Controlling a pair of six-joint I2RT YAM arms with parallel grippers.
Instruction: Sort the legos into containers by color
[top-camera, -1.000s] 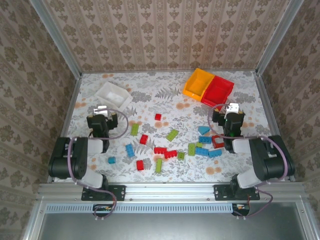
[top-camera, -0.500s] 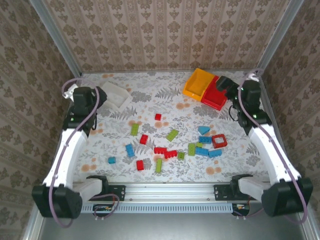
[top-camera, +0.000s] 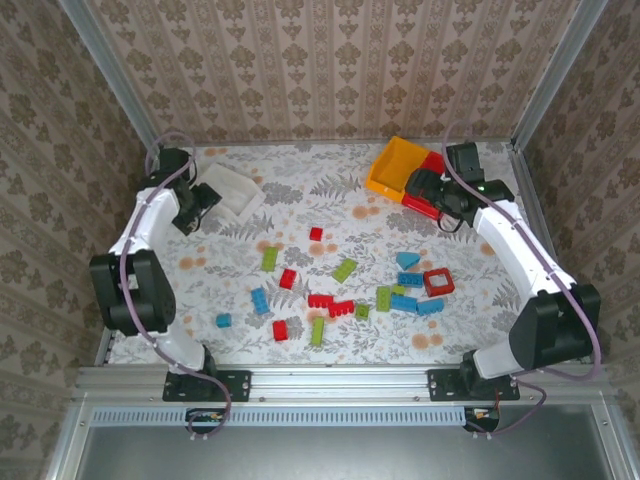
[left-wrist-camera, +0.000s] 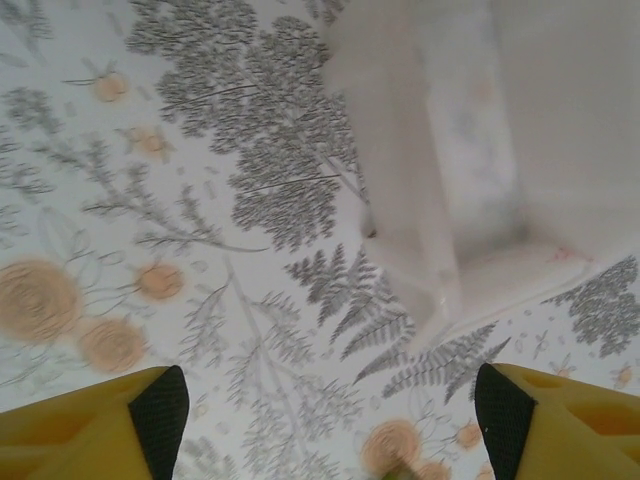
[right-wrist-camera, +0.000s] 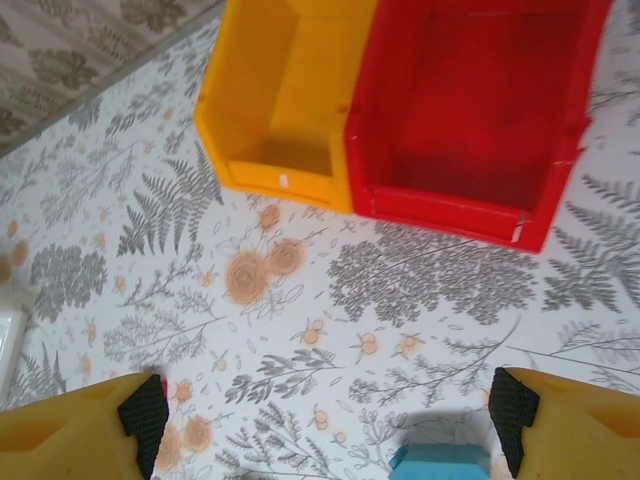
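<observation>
The legos (top-camera: 331, 304) lie scattered across the middle of the worktop (top-camera: 300, 190), on the base side of both arms. Left jaws: wide apart, empty, just beside the white bin (left-wrist-camera: 520, 120). Right jaws: wide apart, empty, near the red bin (right-wrist-camera: 470, 100) and orange-yellow bin (right-wrist-camera: 280, 90). A blue brick (right-wrist-camera: 435, 462) lies closest to the right jaws. No legible markings.
</observation>
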